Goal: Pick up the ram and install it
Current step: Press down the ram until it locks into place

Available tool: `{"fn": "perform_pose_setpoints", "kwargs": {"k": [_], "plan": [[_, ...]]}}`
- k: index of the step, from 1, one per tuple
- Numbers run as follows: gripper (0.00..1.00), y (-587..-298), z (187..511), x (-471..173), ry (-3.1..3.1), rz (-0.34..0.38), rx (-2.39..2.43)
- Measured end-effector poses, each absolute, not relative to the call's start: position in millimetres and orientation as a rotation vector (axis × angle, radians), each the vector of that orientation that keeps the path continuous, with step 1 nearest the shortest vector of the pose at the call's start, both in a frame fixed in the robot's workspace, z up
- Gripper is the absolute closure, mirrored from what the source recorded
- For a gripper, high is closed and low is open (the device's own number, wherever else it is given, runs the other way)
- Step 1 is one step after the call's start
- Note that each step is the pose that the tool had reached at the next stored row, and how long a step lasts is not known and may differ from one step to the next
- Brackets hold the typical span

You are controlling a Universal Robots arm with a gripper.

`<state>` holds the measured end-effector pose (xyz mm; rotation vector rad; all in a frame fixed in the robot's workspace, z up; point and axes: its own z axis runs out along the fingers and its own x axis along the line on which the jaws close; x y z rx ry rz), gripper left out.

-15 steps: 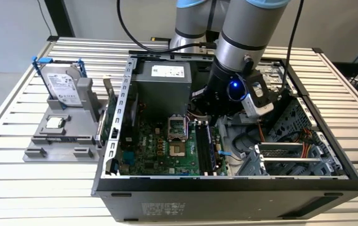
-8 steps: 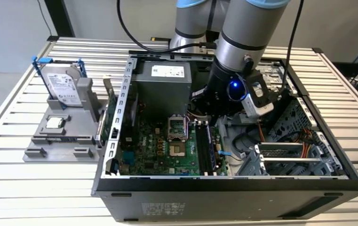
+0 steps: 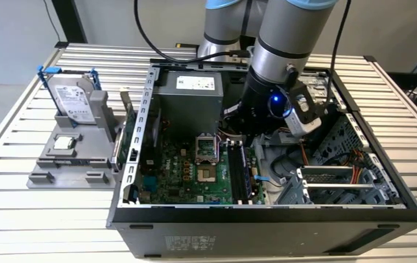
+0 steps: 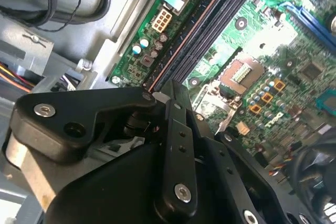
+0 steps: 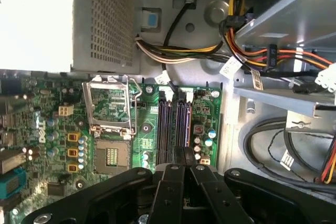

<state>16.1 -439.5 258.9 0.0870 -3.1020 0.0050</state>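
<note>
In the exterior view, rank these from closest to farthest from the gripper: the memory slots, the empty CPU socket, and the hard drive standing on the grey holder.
1. Memory slots: directly beneath the gripper, inside the case.
2. Empty CPU socket: on the motherboard, toward the exterior view's left of the slots.
3. Hard drive: outside the case, upright on the grey holder, far toward the exterior view's left.

A robotics lab or test cell: an open desktop computer case (image 3: 267,164) lies on a slatted aluminium workbench (image 3: 18,208), with a grey parts fixture (image 3: 73,159) at the exterior view's left and an industrial robot arm (image 3: 285,38) reaching in from the upper centre.
</note>
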Motion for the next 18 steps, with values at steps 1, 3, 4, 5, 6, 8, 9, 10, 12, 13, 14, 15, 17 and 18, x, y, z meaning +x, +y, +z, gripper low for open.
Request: {"fn": "perform_pose_setpoints", "kwargs": {"k": [1, 3, 4, 5, 6, 8, 9, 10, 12, 13, 14, 15, 17, 18], "plan": [[1.0, -439.5, 258.9, 16.1, -3.101, 0.006, 0.116], [1.0, -439.5, 258.8, 16.1, -3.099, 0.006, 0.168], [1.0, -439.5, 258.9, 16.1, -3.098, 0.005, 0.189], [1.0, -439.5, 258.8, 16.1, -3.096, 0.005, 0.211], [1.0, -439.4, 258.8, 16.1, -3.095, 0.004, 0.231], [1.0, -439.4, 258.8, 16.2, -3.092, 0.002, 0.269], [1.0, -439.5, 258.9, 16.2, -3.09, 0.001, 0.291], [1.0, -439.5, 258.9, 16.3, -3.088, 0.001, 0.311], [1.0, -439.5, 258.9, 16.3, -3.084, 0.001, 0.354], [1.0, -439.5, 258.9, 16.4, -3.081, 0.001, 0.374], [1.0, -439.5, 258.9, 16.5, -3.079, 0.001, 0.395], [1.0, -439.5, 258.8, 16.5, -3.076, 0.001, 0.414], [1.0, -439.4, 258.8, 16.6, -3.07, 0.0, 0.458], [1.0, -439.4, 258.9, 16.7, -3.068, -0.004, 0.476]]}}
